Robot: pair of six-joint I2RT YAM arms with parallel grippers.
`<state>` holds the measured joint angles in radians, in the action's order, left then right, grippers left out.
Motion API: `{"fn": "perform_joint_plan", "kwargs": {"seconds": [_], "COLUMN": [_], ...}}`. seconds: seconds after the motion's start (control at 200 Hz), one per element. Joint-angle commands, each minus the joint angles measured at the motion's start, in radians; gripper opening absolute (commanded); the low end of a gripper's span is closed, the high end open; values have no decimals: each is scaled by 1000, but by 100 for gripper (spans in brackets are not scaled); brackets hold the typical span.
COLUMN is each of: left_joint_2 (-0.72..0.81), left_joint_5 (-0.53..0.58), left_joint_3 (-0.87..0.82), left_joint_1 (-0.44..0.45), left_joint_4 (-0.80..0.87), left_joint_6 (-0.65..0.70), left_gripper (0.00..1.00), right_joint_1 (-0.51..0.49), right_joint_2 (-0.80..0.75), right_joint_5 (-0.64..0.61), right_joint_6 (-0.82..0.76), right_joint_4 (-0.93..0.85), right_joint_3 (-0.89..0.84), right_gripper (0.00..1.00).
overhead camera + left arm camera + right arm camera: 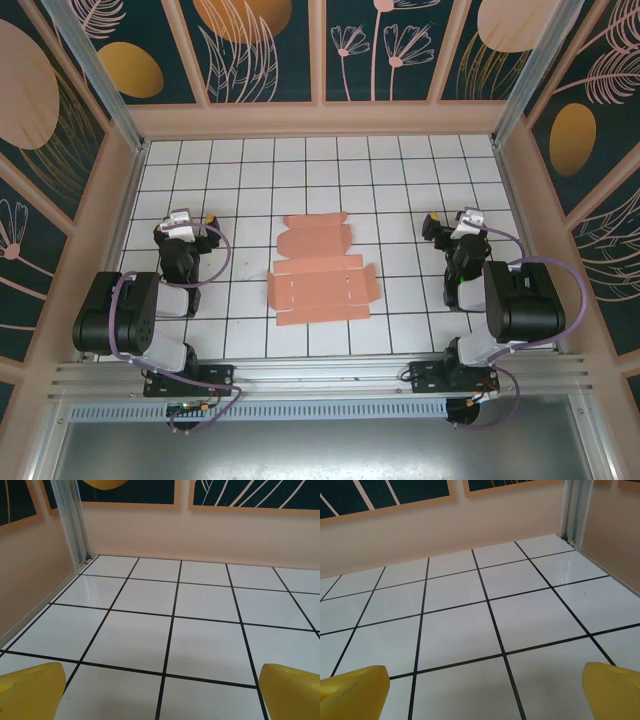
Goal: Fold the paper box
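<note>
The paper box (320, 270) lies as a flat salmon-pink die-cut blank with flaps and slots in the middle of the tiled table. My left gripper (190, 222) rests to its left, a few tiles away. Its yellow fingertips (30, 692) stand wide apart over bare tile, so the left gripper (165, 700) is open with nothing in it. On the other side of the blank my right gripper (450, 224) rests about as far off. The right gripper (485, 697) is open too, its yellow fingertips (612, 690) spread over bare tile.
The white tiled table (250, 170) is walled in by pale pink panels (320, 120) at the back and both sides, with metal posts (75, 525) in the far corners. A metal rail (320, 375) runs along the near edge at the arm bases.
</note>
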<state>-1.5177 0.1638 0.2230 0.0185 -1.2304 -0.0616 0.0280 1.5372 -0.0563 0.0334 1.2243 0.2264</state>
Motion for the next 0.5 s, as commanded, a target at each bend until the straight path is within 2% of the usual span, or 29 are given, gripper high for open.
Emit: {"fn": "perform_joint_plan", "kwargs": {"seconds": [0.0, 0.495], "left_joint_2": [-2, -2], "left_joint_5": [-15, -15], "left_joint_3": [13, 15], "left_joint_1": [-6, -6], "left_joint_4": [-41, -38], "left_joint_6": [-15, -15], "left_gripper": [99, 99], "right_joint_1": [-5, -3], "right_joint_2": [0, 0], "right_joint_5": [-22, -15], "right_joint_6": [5, 7], "right_joint_4": [46, 39], "right_joint_3": [-6, -2], "right_gripper": [99, 99]}}
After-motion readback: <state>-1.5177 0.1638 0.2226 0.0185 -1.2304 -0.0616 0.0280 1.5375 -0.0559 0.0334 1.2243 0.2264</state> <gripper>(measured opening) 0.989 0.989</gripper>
